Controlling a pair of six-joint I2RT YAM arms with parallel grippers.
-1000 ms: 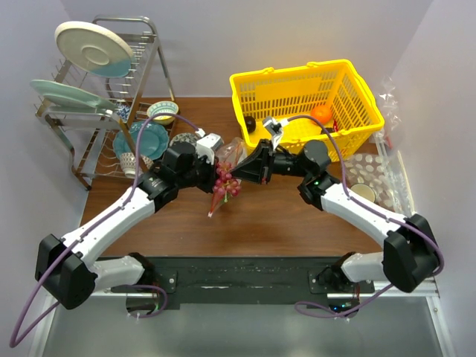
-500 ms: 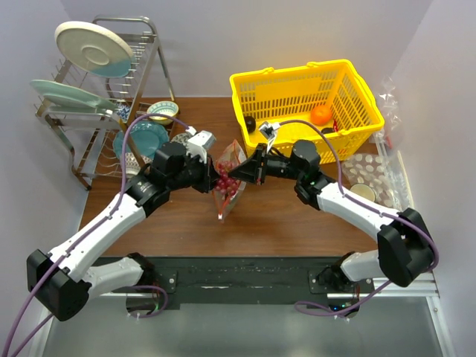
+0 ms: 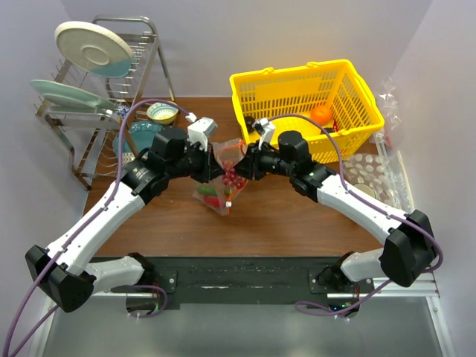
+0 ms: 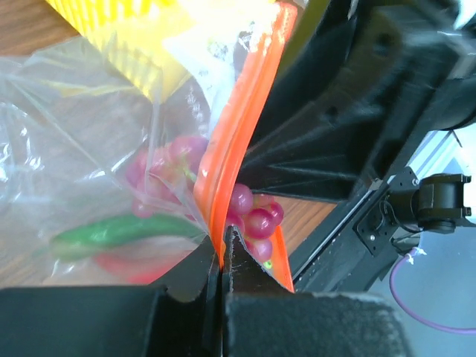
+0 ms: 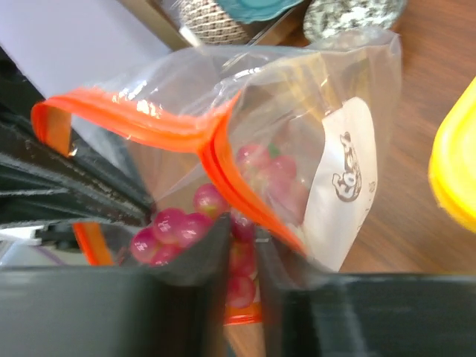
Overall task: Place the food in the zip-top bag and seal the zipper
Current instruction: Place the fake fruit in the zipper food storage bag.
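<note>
Top view: bag (image 3: 222, 190) between both claws, over surface (image 3: 282, 216). Grapes (image 3: 233, 177) and green vegetable (image 3: 208, 192) inside. Orange (image 3: 321, 114) in basket (image 3: 297, 78), not bagged. Loading judged part done.

Left wrist view: left claw (image 4: 224, 253) fully closed, pinching zipper (image 4: 238, 149). Strip halves part beside the grip.

Right wrist view: right claw (image 5: 242, 238) nearly closed, narrow gap, grapes between jaws. Firm hold or not: cannot tell. Mouth gapes at one end, so sealing remains.

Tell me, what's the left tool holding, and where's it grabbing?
The left tool is shut on the bag, pinching its orange zipper at the mouth.
</note>
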